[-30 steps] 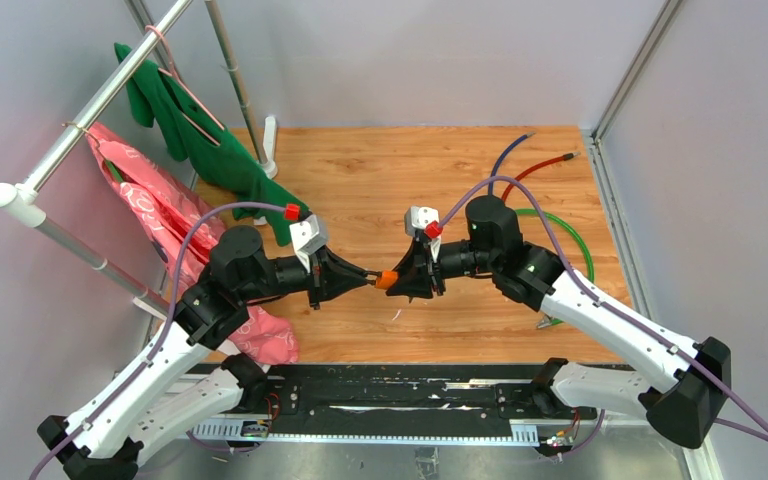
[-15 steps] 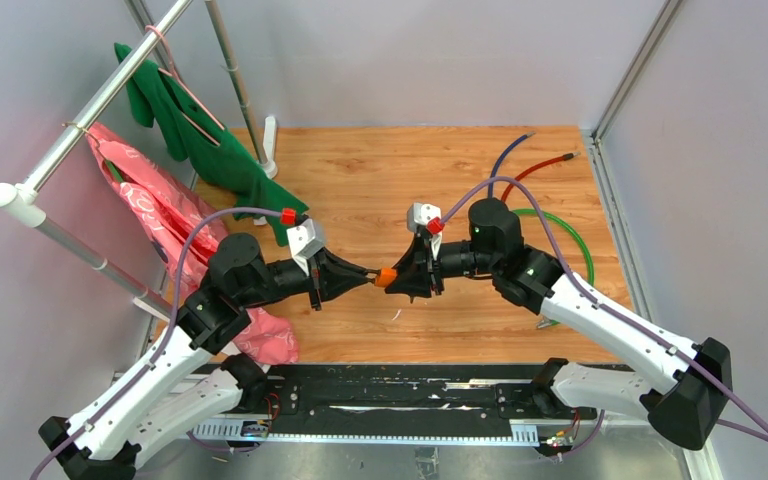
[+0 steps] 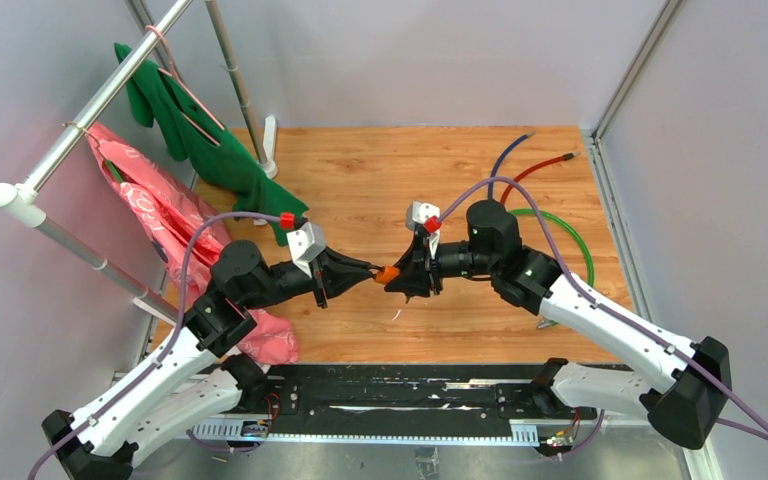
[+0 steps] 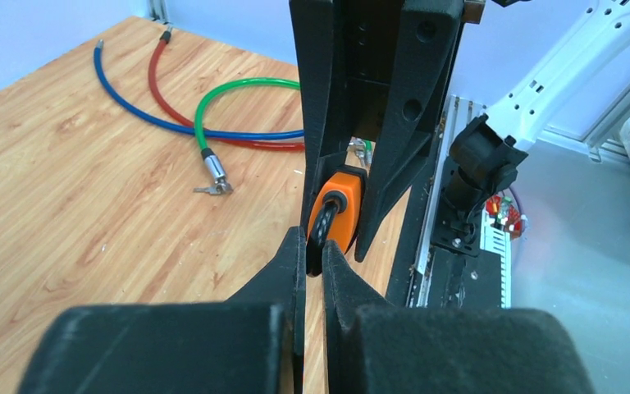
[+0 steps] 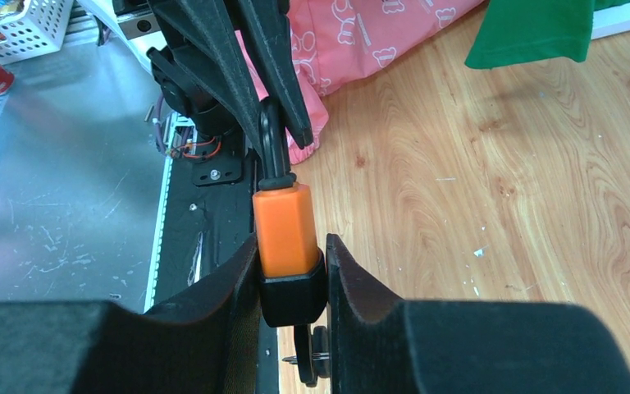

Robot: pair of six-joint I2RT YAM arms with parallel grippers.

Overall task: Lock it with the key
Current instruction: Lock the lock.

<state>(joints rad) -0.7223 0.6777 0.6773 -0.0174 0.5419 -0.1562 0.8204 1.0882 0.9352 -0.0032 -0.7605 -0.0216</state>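
The left end effector and the right end effector hold one orange padlock between them in the air, above the middle of the wooden tabletop.

The right end effector is clamped on the padlock's orange body, whose lower end sits in a black cap. The left end effector is pinched narrow on the black shackle at the other end. Gripping both ends probably steadies the lock for closing. A small metal ring hangs under the cap; I cannot tell whether it carries the key.

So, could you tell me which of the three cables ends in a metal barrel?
The green cable; the blue cable and red cable show only thin plain tips.
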